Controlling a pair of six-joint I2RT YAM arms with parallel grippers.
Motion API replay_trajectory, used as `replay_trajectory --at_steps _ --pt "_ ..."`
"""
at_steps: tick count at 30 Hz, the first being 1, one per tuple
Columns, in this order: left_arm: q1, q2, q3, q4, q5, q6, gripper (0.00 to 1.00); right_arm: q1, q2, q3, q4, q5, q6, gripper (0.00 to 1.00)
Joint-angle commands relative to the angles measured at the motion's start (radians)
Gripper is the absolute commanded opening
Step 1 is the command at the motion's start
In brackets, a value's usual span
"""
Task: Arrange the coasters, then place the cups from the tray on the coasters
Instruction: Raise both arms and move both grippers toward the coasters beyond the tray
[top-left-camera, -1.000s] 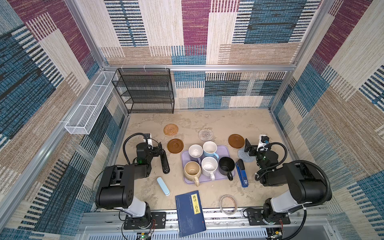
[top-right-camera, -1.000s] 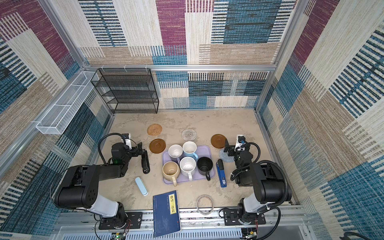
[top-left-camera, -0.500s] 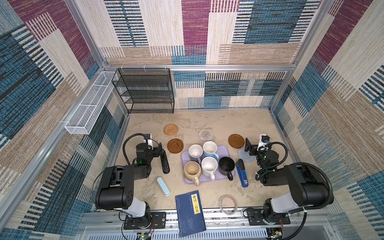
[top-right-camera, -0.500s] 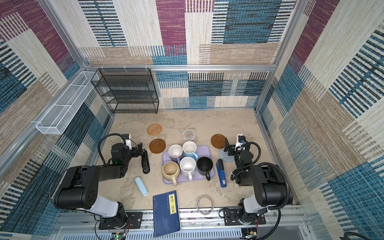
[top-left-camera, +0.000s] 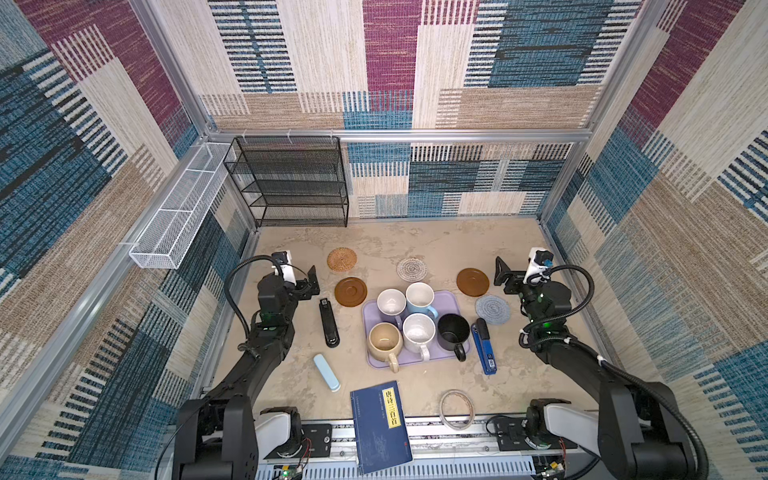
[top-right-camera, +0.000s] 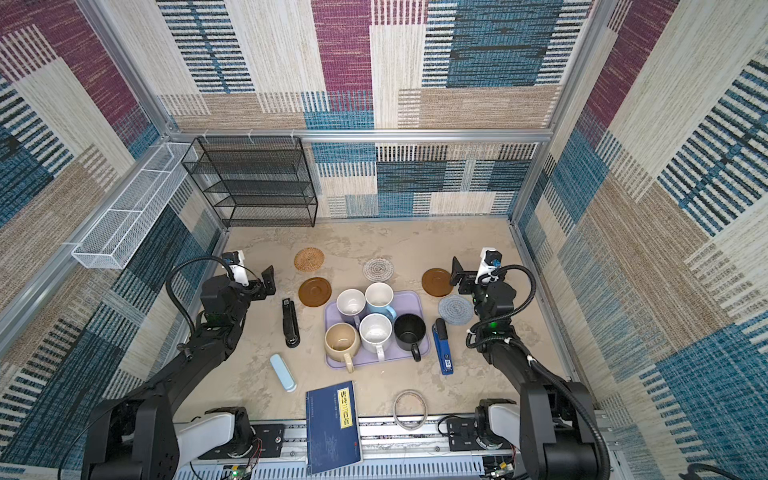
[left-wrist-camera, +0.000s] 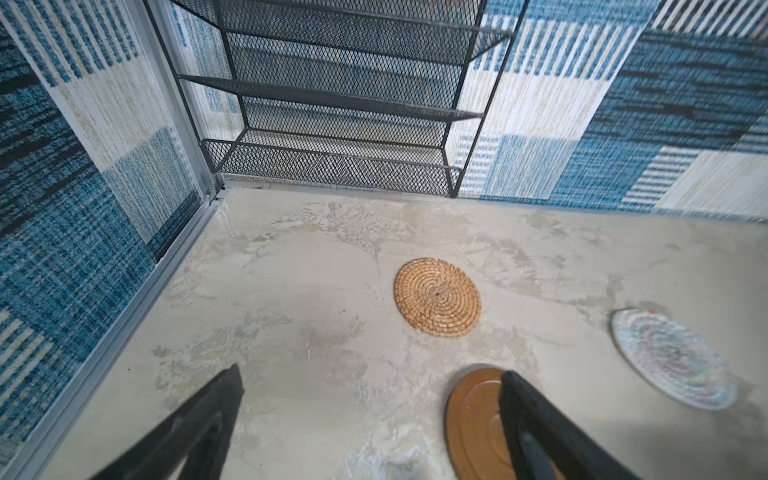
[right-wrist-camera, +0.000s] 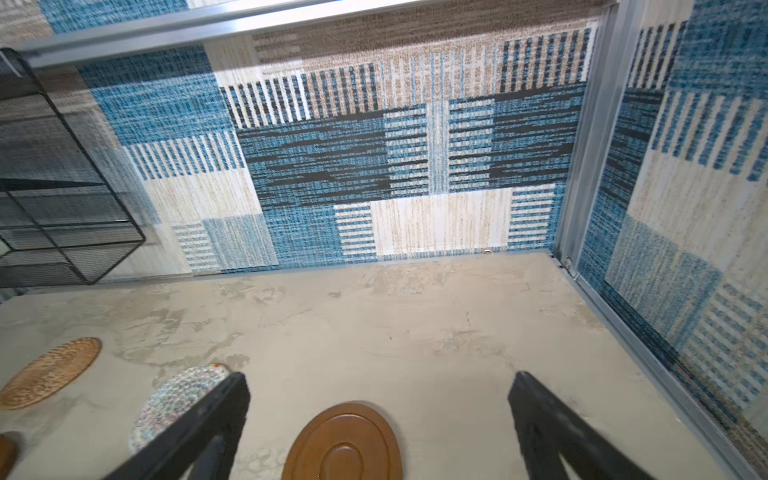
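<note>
Five cups stand on the lilac tray (top-left-camera: 452, 296): lilac (top-left-camera: 390, 302), light blue (top-left-camera: 420, 296), beige (top-left-camera: 385, 338), speckled white (top-left-camera: 418, 330) and black (top-left-camera: 453, 331). Five coasters lie on the table behind and beside it: tan rattan (top-left-camera: 342, 259), brown wood (top-left-camera: 351, 291), whitish lacy (top-left-camera: 412, 269), a second brown wood (top-left-camera: 473, 282) and grey-blue woven (top-left-camera: 493, 309). My left gripper (left-wrist-camera: 372, 374) hovers open and empty left of the first brown coaster (left-wrist-camera: 473, 419). My right gripper (right-wrist-camera: 379, 376) is open and empty just right of the second brown coaster (right-wrist-camera: 343, 444).
A black stapler (top-left-camera: 328, 322) lies left of the tray and a blue stapler (top-left-camera: 484, 347) right of it. Near the front edge are a pale blue case (top-left-camera: 326, 372), a dark blue book (top-left-camera: 380, 424) and a clear tape ring (top-left-camera: 456, 409). A black wire shelf (top-left-camera: 291, 183) stands at the back left.
</note>
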Motion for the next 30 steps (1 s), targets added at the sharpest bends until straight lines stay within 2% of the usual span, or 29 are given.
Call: replay_trajectory --at_steps 1,3,7,9,12,15,19,23,30 --pt "0.0 -0.02 0.084 -0.182 0.092 -0.143 0.99 0.001 -0.039 0.037 -0.173 -0.117 0.065 1.0" --pt "-0.001 -0.018 0.125 -0.237 0.124 -0.22 0.98 0.001 -0.039 0.065 -0.203 -0.151 0.073 1.0" --pt "-0.01 0.016 0.153 -0.207 0.222 -0.327 0.98 0.002 0.01 0.144 -0.256 -0.212 0.093 1.0" --pt "-0.027 0.051 0.205 -0.269 0.229 -0.345 0.98 0.007 0.048 0.189 -0.29 -0.219 0.107 1.0" --pt "-0.066 0.128 0.307 -0.412 0.183 -0.322 0.97 0.041 0.109 0.263 -0.35 -0.187 0.102 1.0" --pt "-0.087 0.235 0.391 -0.486 0.162 -0.299 0.93 0.097 0.174 0.342 -0.411 -0.119 0.091 1.0" --pt "-0.104 0.389 0.521 -0.594 0.116 -0.284 0.93 0.149 0.275 0.458 -0.469 -0.112 0.095 1.0" --pt "-0.138 0.519 0.636 -0.694 -0.02 -0.257 0.94 0.217 0.348 0.543 -0.495 -0.073 0.098 0.99" --pt "-0.149 0.76 0.855 -0.836 -0.088 -0.258 0.92 0.337 0.485 0.766 -0.64 -0.046 0.055 0.98"
